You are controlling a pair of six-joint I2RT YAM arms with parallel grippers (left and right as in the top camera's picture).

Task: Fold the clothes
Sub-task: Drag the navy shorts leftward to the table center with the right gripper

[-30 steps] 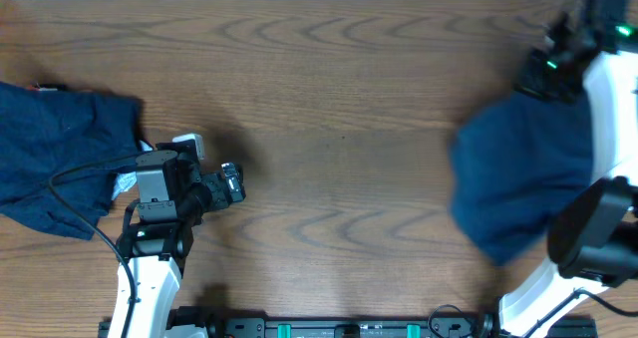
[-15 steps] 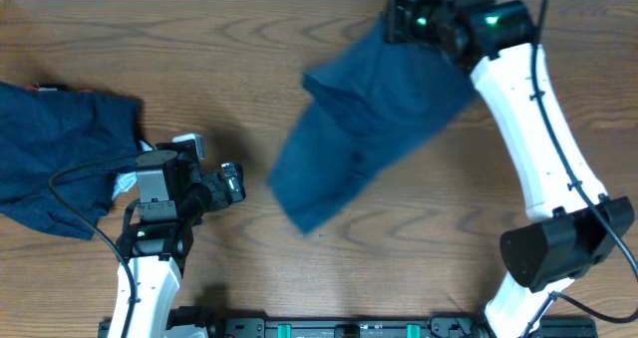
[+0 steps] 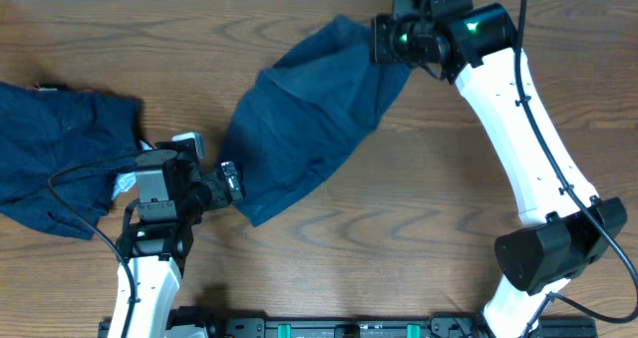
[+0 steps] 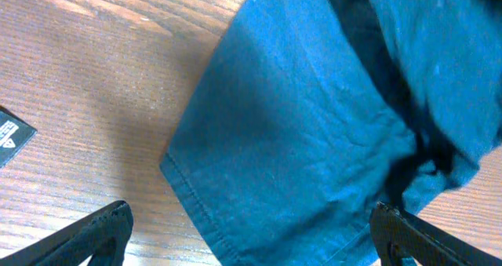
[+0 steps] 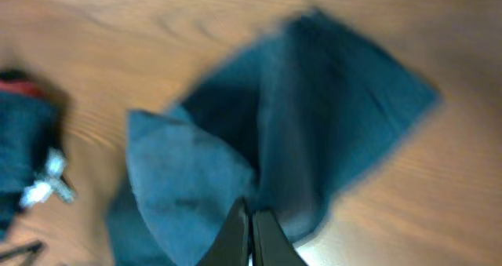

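A dark navy garment [image 3: 309, 129] hangs from my right gripper [image 3: 384, 41] near the table's far edge and drapes down-left, its lower corner reaching my left gripper. My right gripper [image 5: 251, 219] is shut on the garment's edge [image 5: 298, 140]. My left gripper [image 3: 227, 181] is open and empty; in the left wrist view the garment's hemmed corner [image 4: 314, 133] lies between its fingertips [image 4: 251, 238]. A pile of more navy clothes [image 3: 60, 154] lies at the left edge, with a small white tag [image 3: 125, 183] showing.
The wooden table [image 3: 399, 238] spans the view. A black cable [image 3: 90, 169] runs over the left pile to the left arm. A small black label [image 4: 12, 133] lies on the wood at the left of the left wrist view.
My right arm has swung the garment from the right side across the far edge to the middle-left. Its free end now reaches my left gripper. The left arm has not moved.
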